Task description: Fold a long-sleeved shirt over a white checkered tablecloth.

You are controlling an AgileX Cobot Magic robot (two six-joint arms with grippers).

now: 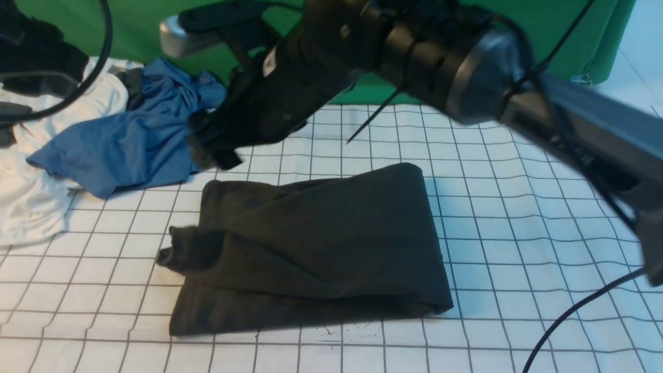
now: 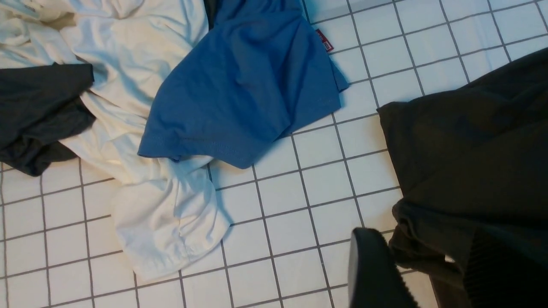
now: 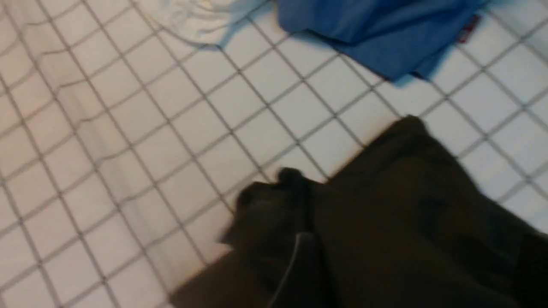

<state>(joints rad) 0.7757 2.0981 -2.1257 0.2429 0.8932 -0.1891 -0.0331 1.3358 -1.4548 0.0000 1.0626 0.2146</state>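
Here, at the far left, the left pincer (image 2: 428,239) is hanging open, its fingers standing apart, while rumpled white garments (image 1: 41,207) are spilling across the white checkered tablecloth (image 1: 518,207). Beside them a blue garment (image 1: 119,145) is bunching up, partly lying over the white. Behind, a green backdrop (image 1: 129,26) is hanging in soft folds and closing off most of the room. Toward the middle, the long-sleeved shirt (image 1: 331,248) is lying partly folded on the cloth, one bunched end poking out leftward. Above its left part the right pincer (image 3: 416,237) is hovering wide open, gripping nothing. Farther right, the grid is rippling gently, a black cable (image 1: 585,305) is curving over it, and a pale wall (image 1: 642,62) is showing past the backdrop's edge.
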